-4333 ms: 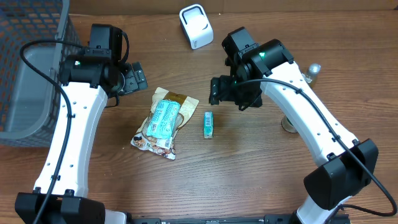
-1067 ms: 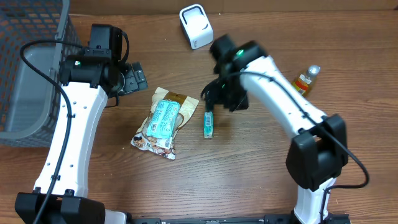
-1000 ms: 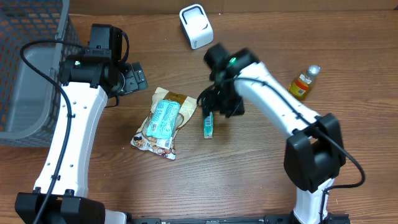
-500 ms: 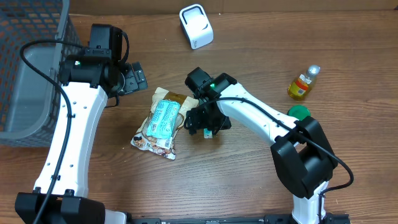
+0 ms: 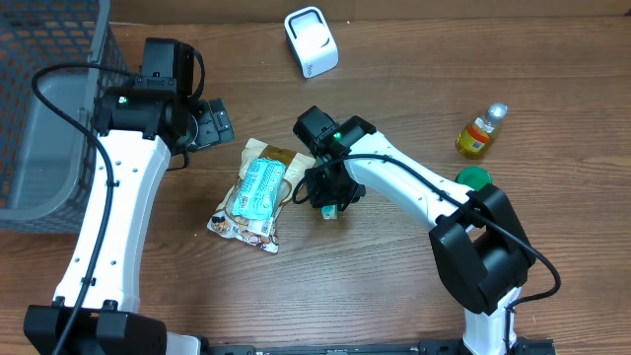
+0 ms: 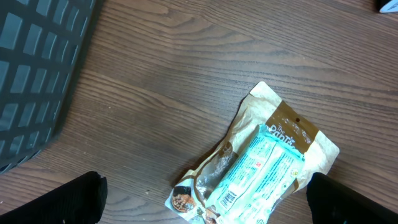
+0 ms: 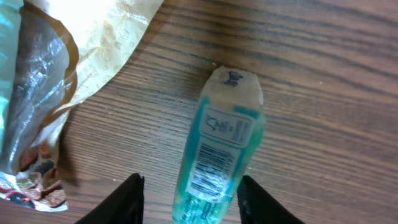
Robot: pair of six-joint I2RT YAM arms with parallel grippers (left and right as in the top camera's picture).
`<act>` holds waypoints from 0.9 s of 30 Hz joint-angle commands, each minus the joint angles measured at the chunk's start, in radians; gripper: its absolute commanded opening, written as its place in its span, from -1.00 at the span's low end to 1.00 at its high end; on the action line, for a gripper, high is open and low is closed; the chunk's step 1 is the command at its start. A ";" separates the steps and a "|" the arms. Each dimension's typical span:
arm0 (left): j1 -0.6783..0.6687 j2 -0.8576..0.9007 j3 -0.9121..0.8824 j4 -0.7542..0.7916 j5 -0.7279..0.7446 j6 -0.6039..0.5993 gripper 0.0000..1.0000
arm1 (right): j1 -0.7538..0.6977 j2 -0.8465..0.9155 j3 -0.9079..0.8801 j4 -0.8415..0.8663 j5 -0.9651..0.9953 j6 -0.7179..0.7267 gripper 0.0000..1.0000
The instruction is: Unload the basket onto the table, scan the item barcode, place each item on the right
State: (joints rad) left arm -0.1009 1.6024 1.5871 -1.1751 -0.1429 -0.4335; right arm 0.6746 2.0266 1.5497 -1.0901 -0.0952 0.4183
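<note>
As the right gripper (image 5: 328, 202) sits low over the small teal packet (image 5: 329, 211) mid-table, the step in hand looks like the pick-up, ahead of any scan.

Overhead: the packet lies just beside the snack pouch (image 5: 258, 192), on its right. It's mostly hidden under the wrist; only a sliver shows. The white scanner (image 5: 311, 41) stands well apart at the far edge. The left gripper (image 5: 215, 122) hangs near the pouch's far end, empty. The bottle (image 5: 477, 131) and green lid (image 5: 474, 178) are off to the right, and the basket (image 5: 39, 118) is at the left edge. Jaw state can't be read from up here.

Left wrist: its fingers (image 6: 68, 199) stand spread wide at the frame's lower corners w/ nothing between them but table and pouch below. The teal packet isn't in this view.

Right wrist: the fingers (image 7: 127, 202) straddle the packet's near end. Wood grain shows between one finger and the packet, so the jaws are round it but not clamped, as far as I can tell. The other finger is at or against the packet's edge; contact is unclear. The barcode (image 7: 208, 171) faces up. The packet's near end is cut off by the frame.

Next, prob.: pinch shut, lift clear of the pouch, carry to the scanner and turn the barcode toward its window. Which side the window is on, I can't make out.
</note>
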 commanded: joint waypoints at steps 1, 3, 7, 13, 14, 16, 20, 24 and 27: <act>0.002 -0.001 0.016 0.002 0.005 0.018 0.99 | -0.002 -0.005 -0.006 0.005 0.028 0.005 0.04; 0.002 -0.001 0.016 0.002 0.005 0.019 0.99 | -0.002 -0.005 -0.006 0.005 0.027 0.005 0.12; 0.002 -0.001 0.016 0.002 0.005 0.018 0.99 | 0.000 -0.005 -0.026 0.018 0.027 0.005 0.24; 0.002 -0.001 0.016 0.002 0.005 0.019 1.00 | -0.004 -0.005 -0.065 0.061 0.039 0.005 -0.06; 0.002 -0.001 0.016 0.002 0.005 0.019 0.99 | -0.007 -0.005 -0.062 0.061 0.051 0.005 -0.16; 0.002 -0.001 0.016 0.002 0.005 0.018 0.99 | -0.018 -0.005 -0.060 0.060 0.067 0.005 -0.35; 0.002 -0.001 0.016 0.002 0.005 0.019 0.99 | -0.060 -0.005 -0.042 0.049 0.068 0.005 -0.42; 0.002 -0.001 0.016 0.002 0.005 0.018 0.99 | -0.119 -0.005 0.005 -0.004 0.068 0.004 -0.42; 0.002 -0.001 0.016 0.002 0.005 0.019 0.99 | -0.159 -0.006 0.052 -0.066 0.068 0.000 -0.43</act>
State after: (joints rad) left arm -0.1009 1.6024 1.5871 -1.1751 -0.1425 -0.4335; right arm 0.5507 2.0266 1.5341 -1.1305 -0.0433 0.4179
